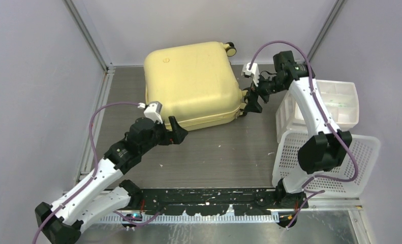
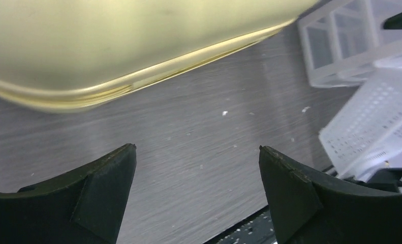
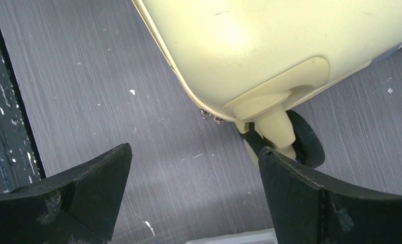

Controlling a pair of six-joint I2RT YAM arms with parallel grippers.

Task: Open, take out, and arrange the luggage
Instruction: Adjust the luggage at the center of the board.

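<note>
Flanking the closed luggage (image 1: 191, 84), left pincer (image 1: 177, 131) and right pincer (image 1: 253, 101) gape empty; one should brace it while the other works the seam (image 2: 188, 60).

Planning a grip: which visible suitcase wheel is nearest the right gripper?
The wheel at the suitcase's near right corner, beside the right gripper; the other wheel sits at the far corner.

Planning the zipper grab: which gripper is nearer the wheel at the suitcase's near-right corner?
Right. The right gripper hangs open just beside that wheel; the left gripper is open off the front edge of the suitcase, toward its left end.
</note>
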